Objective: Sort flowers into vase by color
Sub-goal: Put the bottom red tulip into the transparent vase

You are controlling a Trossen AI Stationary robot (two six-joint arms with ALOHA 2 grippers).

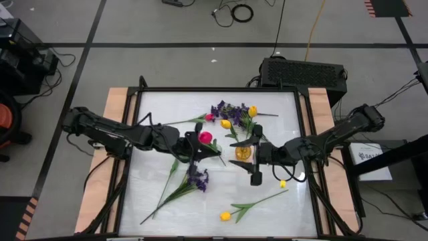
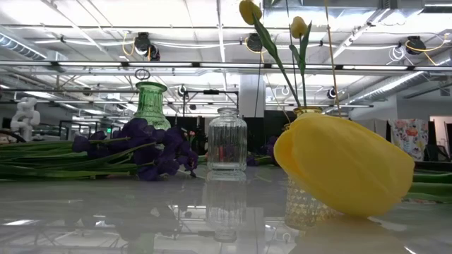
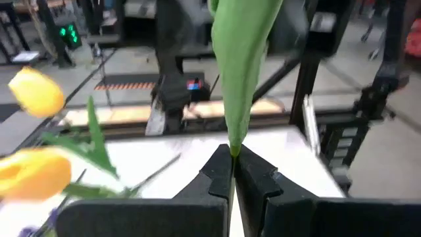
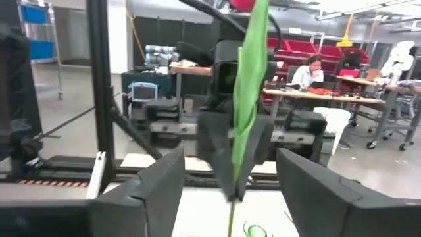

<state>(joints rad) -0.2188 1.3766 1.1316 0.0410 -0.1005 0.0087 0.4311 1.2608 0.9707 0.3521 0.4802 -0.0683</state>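
Pink-red, the artificial tulip with its long green stem [image 1: 206,137] is being held upright by the left gripper [image 1: 194,148], whose fingers are pinched together on the stem, as the left wrist view shows with the leaf rising straight out of the closed tips. It is standing just beside the clear ribbed glass vase [image 2: 227,143], which serves here as the landmark; whether the stem end is already over that vase's mouth, I cannot tell.

The right gripper [image 1: 255,175] is hovering over the amber glass vase [image 1: 242,152], its fingers spread apart and holding nothing. That amber vase is already carrying yellow tulips [image 2: 248,10].

Other flowers are lying flat: a bushy dark purple sprig [image 1: 196,179] near the clear vase, and a yellow tulip [image 1: 226,215] well apart from it.

The step in hand appears to be placing the pink-red tulip. The next move likely calls for lining the stem over the vase mouth, lowering, then releasing.
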